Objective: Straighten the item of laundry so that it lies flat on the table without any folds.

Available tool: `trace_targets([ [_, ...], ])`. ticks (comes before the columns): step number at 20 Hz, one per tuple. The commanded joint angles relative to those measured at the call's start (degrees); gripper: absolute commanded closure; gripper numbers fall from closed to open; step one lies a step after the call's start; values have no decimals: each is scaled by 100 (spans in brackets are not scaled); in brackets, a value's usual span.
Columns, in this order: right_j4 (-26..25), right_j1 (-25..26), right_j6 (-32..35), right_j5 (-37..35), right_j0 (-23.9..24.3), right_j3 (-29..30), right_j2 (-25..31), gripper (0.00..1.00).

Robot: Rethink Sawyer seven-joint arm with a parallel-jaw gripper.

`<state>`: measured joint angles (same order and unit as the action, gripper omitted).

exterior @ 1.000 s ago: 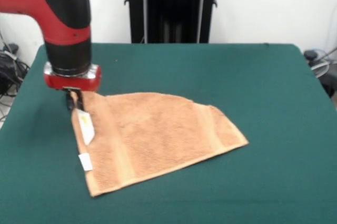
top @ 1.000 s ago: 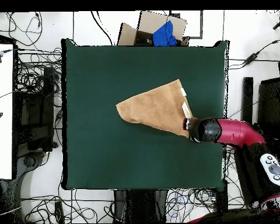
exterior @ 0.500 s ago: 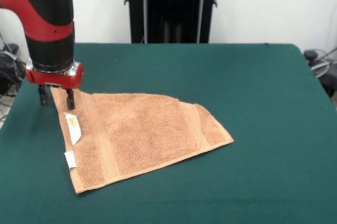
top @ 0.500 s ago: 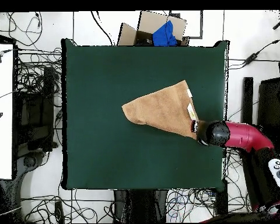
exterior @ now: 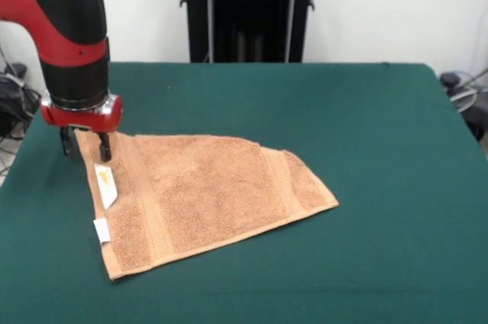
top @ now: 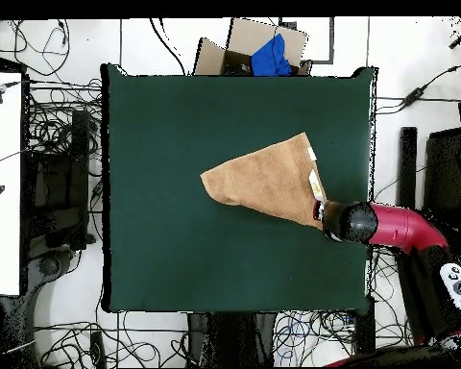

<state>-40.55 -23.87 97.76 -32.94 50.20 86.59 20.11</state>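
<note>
Pincer stood spread, fingers straddling the towel corner on the table.
Two white tags lay just below it; their print was unreadable.

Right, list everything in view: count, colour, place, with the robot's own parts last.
Towel: one, orange-tan, on the table toward the arm's side, still folded into a wedge shape.
Tags: two, white, on the towel's edge near the gripper.
Table: one, dark green, under the towel.
Cardboard box: one, brown, on the floor beyond the table's far edge in the overhead view.
Blue item: one, in that box.
Cables: many, black, on the floor around the table.
Pedestal: one, black, behind the table.
Arm: one, red and black, over the towel's corner.
Gripper: one, jaws open, straddling that corner.
</note>
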Motion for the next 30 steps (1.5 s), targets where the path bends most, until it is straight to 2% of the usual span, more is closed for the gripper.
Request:
trace_targets([
  [1, -96, 348, 295, 420, -260, 296, -59, 0],
  [7, 49, -49, 766, 441, -524, 671, -188, 0],
  [13, 228, -461, 923, 408, -664, 1033, -262, 0],
  [25, 657, -685, 980, 400, -975, 1265, -377, 0],
  [30, 722, -575, 932, 524, -1069, 1068, -419, 0],
])
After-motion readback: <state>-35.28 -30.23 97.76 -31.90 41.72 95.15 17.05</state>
